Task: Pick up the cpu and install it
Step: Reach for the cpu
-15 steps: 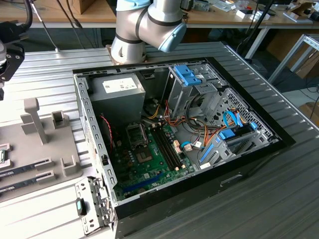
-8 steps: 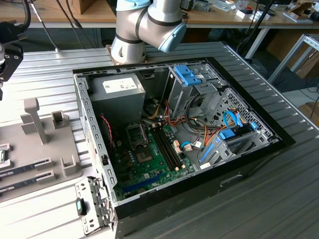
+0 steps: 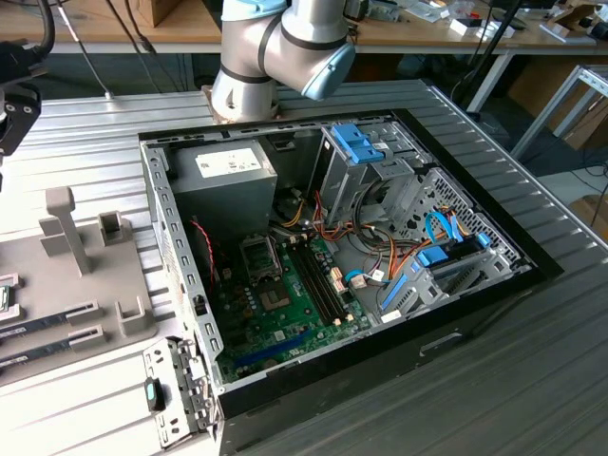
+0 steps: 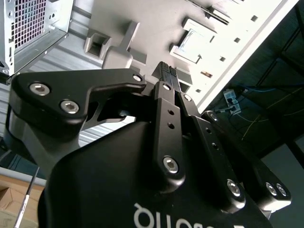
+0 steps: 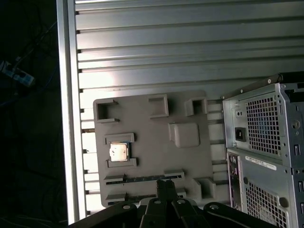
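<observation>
The end effector [image 5: 165,184] hangs above a grey tray [image 5: 152,142] that lies on the ribbed metal table [image 5: 166,47]. Its two ribbed fingertips [image 4: 163,71] are pressed together with nothing between them (in both wrist views they read as a single dark block). The cpu [image 5: 118,151] lies flat in a square pocket of the tray, silver top upward, below the end effector and off to one side of the fingertips. It is clearly apart from them and untouched.

There is one cpu. The tray also carries two memory sticks [image 5: 142,179], long and dark, each in its own narrow slot. They lie side by side closer to the fingertips than the cpu does, and the nearer one is partly hidden behind the end effector. One open computer case [image 5: 266,142] stands just beside the tray, on the far side of the end effector from the cpu. In the exterior view the case lies with its one green motherboard [image 3: 285,304] facing up, and the arm [image 3: 275,47] rises behind it.
</observation>
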Motion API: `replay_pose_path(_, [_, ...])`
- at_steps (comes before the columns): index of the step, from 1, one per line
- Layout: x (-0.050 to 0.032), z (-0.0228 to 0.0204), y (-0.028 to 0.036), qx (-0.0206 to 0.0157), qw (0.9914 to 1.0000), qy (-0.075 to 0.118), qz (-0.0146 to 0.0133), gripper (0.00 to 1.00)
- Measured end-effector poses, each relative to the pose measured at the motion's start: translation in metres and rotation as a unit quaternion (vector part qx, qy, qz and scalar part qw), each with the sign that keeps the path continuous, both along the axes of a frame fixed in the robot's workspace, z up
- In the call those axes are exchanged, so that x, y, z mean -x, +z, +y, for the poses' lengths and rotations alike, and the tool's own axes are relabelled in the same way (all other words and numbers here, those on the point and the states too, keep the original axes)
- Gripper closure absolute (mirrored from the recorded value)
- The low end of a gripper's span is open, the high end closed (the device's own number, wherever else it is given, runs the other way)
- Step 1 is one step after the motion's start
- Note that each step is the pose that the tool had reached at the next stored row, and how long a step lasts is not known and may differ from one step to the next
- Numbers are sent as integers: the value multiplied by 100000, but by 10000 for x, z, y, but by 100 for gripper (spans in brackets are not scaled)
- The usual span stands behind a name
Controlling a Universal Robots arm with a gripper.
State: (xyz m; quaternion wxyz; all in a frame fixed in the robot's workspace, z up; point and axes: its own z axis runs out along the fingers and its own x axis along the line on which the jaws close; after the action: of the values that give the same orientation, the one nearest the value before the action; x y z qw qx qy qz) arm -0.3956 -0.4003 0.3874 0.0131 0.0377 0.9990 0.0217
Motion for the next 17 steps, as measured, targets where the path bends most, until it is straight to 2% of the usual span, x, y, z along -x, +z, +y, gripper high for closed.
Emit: replay_pose_path(17, [54, 0, -5, -1, 100000, 0, -1, 89])
